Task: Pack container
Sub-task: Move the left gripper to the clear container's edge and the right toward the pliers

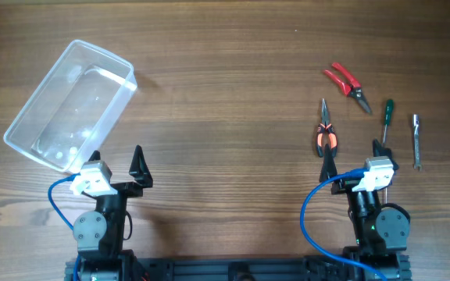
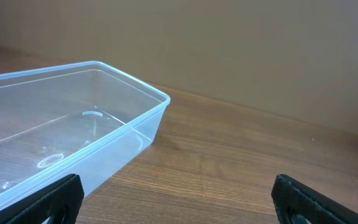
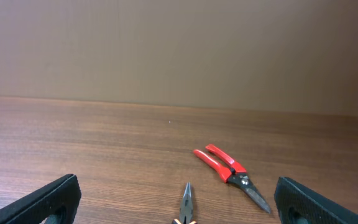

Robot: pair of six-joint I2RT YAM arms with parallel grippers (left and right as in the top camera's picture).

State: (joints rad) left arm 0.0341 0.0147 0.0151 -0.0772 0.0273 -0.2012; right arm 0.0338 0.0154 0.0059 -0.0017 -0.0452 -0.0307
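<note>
— Where is the container (image 1: 69, 105)?
— Far left on the wooden table (image 1: 225, 94), set on a slant; nothing lies inside it; its near corner overlaps one finger of the left gripper (image 1: 117, 154), whose jaws stand wide apart.
— And the tools?
— All on the right; red-handled cutters (image 1: 346, 81) farthest out; orange-handled pliers (image 1: 325, 134) just beside the right gripper (image 1: 355, 152), also spread wide; a green-handled screwdriver (image 1: 386, 114) and a thin silver tool (image 1: 416, 140) lie further right, apart from each other.
</note>
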